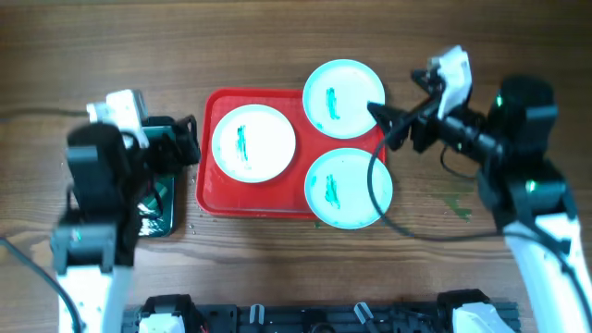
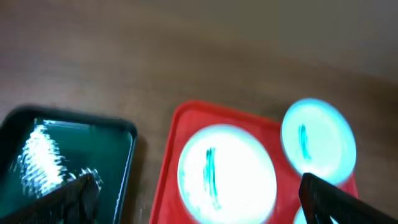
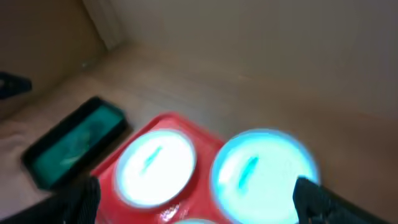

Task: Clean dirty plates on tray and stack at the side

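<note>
Three plates [image 1: 254, 141], likely light, stiff and slick, want rim pinches; your left gripper [image 1: 178, 143] and right gripper [image 1: 386, 126] gape wide, empty.

Blurred. Red tray [image 3: 163, 119] on wooden worktop [image 3: 280, 93], bearing white plate [image 3: 155, 168]; pale blue plate [image 3: 264, 171] adjacent, both teal-streaked. Green-lined bin [image 3: 74, 140] left. Right end effector [image 3: 198, 191] spread wide.

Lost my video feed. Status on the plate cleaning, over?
Left end effector open, empty, by green container; right end effector open, beside top blue plate. It, lower blue plate, white plate: all on red tray, green-smeared, unstacked. Nothing blocking them.
</note>
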Robot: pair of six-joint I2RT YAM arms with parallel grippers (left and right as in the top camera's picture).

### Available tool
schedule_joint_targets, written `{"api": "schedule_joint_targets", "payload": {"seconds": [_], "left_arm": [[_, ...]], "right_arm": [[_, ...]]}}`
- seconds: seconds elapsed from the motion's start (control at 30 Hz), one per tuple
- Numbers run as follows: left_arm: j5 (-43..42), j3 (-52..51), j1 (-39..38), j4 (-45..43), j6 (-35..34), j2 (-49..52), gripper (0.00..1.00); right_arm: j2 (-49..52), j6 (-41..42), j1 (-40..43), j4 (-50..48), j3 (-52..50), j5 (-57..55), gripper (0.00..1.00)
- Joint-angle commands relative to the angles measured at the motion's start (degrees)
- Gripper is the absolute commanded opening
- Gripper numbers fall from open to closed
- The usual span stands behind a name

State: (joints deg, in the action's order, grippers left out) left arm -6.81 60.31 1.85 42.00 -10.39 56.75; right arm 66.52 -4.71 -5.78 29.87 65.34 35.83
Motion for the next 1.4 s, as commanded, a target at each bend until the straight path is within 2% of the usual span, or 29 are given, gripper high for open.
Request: {"api": "schedule_joint_targets", "payload": {"seconds": [0.0, 0.1, 0.23, 0.4, 0.6, 0.73, 0.83, 0.97, 1.17, 1.37], "left_arm": [[-6.1, 12.3, -0.3, 6.9, -0.6, 8.8, 1.0], [-15.4, 15.9, -0.3, 8.1, -0.6, 12.8, 1.0], [-16.0, 15.9, -0.3, 8.4, -0.6, 14.8, 1.0], [-16.3, 15.8, -0.3, 10.0, -0.6, 15.3, 1.0], [-16.3, 15.8, -0.3, 9.3, -0.6, 15.3, 1.0], [-11.2, 15.8, -0.3, 9.9, -1.4, 17.0, 1.0], [-1.5, 15.8, -0.3, 11.7, -9.3, 19.8, 1.0], [4.2, 15.8, 0.0, 13.9, -14.4, 24.3, 1.0], [8.5, 15.8, 0.9, 14.8, -17.3, 28.5, 1.0], [8.6, 15.8, 5.7, 16.4, -17.4, 29.3, 1.0]], "right_arm": [[9.2, 0.4, 0.2, 7.6, 12.4, 3.2, 1.0], [12.1, 0.3, 0.2, 8.0, 13.7, 0.1, 1.0], [14.5, 3.5, 0.2, 7.6, 13.7, -1.1, 1.0], [17.7, 3.2, -0.5, 9.7, 13.7, -1.1, 1.0], [22.7, 7.6, -6.7, 13.1, 14.2, -11.5, 0.96], [27.7, 11.4, -12.9, 13.7, 16.3, -17.6, 0.87], [33.2, 14.1, -17.0, 13.8, 19.4, -20.4, 0.76], [40.9, 15.8, -21.4, 14.0, 24.2, -23.6, 0.65], [49.2, 17.0, -26.3, 12.7, 28.0, -28.3, 0.58], [55.9, 20.2, -29.0, 10.3, 28.0, -30.0, 0.44]]}}
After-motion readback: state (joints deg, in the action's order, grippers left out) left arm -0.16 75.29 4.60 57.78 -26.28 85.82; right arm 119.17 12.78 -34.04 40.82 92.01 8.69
